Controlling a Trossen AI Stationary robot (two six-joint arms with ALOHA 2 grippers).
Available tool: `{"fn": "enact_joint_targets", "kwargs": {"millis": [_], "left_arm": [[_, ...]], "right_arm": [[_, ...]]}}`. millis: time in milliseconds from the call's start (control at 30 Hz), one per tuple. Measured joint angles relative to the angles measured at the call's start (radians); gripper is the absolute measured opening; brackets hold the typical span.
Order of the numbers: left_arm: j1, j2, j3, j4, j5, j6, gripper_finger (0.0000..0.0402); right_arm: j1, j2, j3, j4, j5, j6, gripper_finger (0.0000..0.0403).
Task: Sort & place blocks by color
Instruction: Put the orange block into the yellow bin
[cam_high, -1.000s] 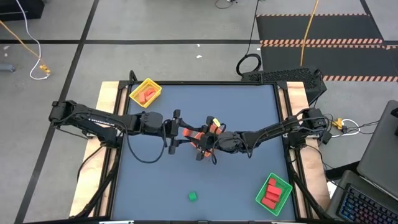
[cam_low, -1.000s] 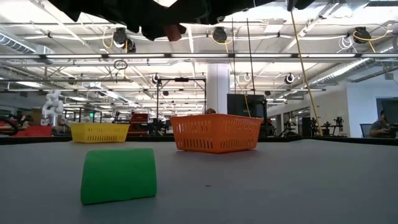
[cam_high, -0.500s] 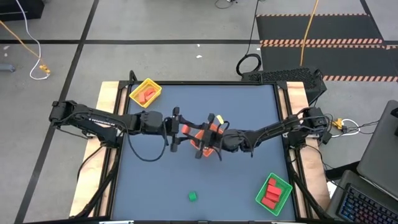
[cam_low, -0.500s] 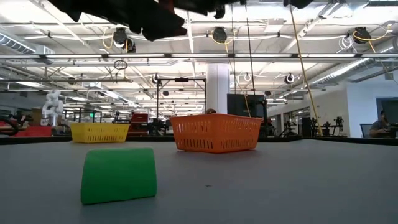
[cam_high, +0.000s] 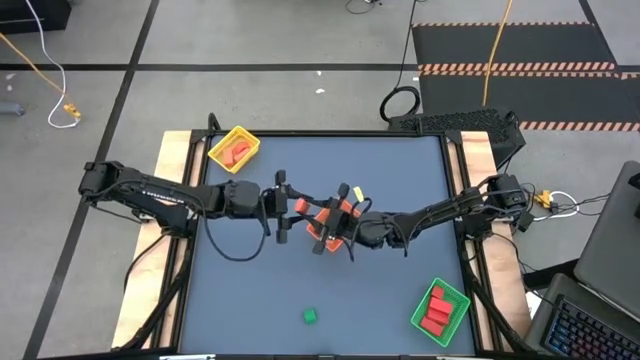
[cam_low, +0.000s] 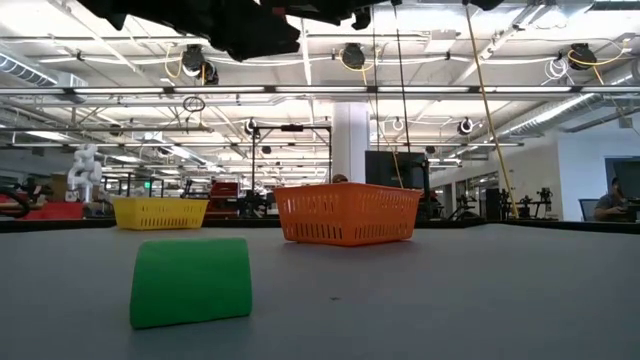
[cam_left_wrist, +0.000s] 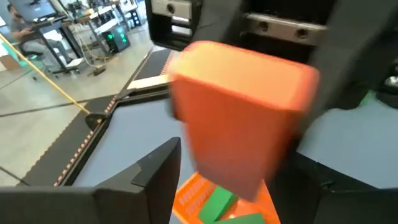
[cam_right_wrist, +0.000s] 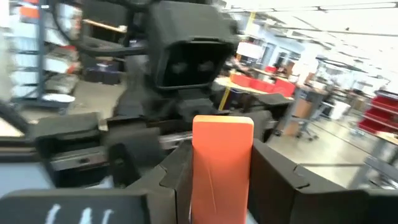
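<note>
Over the table's middle, my right gripper (cam_high: 340, 216) is shut on a red-orange block (cam_right_wrist: 222, 165). My left gripper (cam_high: 300, 211) faces it from the left and is open. Its fingers (cam_left_wrist: 152, 177) stand on either side of the block's free end (cam_left_wrist: 239, 143). Beneath both grippers lies the orange tray (cam_high: 318, 230), with green blocks (cam_left_wrist: 214, 204) in it. One green block (cam_high: 310, 316) rests flat on the table near the front edge, and shows large in the low view (cam_low: 190, 281). My right gripper pinches the red-orange block between its two fingers, on two opposite sides near one end (cam_right_wrist: 221, 193). The fingers come roughly level from the table's right. The block sticks out past the fingertips toward my left gripper, lifted clear above the orange tray. My left gripper: I cannot tell whether its fingers touch the block's free end.
A yellow tray (cam_high: 234, 148) with red blocks sits at the far left corner. A green tray (cam_high: 440, 312) with red blocks sits at the near right corner. Both arms cross the table's middle. The low view shows the orange tray (cam_low: 348, 213) and the yellow tray (cam_low: 160, 212) farther back.
My right gripper has rolled and tipped at the wrist without leaving its place, and the red-orange block has turned with it. My left gripper has turned slightly toward the block. The green block on the table has stayed still.
</note>
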Motion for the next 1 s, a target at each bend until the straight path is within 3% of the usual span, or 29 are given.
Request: {"fn": "enact_joint_targets", "kwargs": {"millis": [133,467,633,767,867,1000], "left_arm": [[-0.006,0.000,0.000,0.041,-0.002,-0.003,0.0200],[-0.009,0.000,0.000,0.095,-0.119,-0.114,0.0169],[-0.028,0.001,0.000,0.090,-0.192,-0.128,0.0132],[-0.043,0.001,0.000,0.093,-0.225,-0.116,0.0120],[-0.045,0.001,0.000,0.093,-0.235,-0.109,0.0081],[-0.045,0.000,0.000,0.092,-0.237,-0.100,0.0057]], "right_arm": [[0.000,0.000,0.000,0.012,0.034,0.015,0.0117],[0.003,0.000,0.000,0.048,0.051,0.024,0.0117],[0.003,0.000,0.000,0.044,0.051,0.025,0.0118],[0.003,0.000,0.000,0.038,0.045,0.053,0.0159],[-0.002,0.000,0.000,0.035,0.038,0.070,0.0191],[-0.002,0.000,0.000,0.034,0.038,0.080,0.0209]]}}
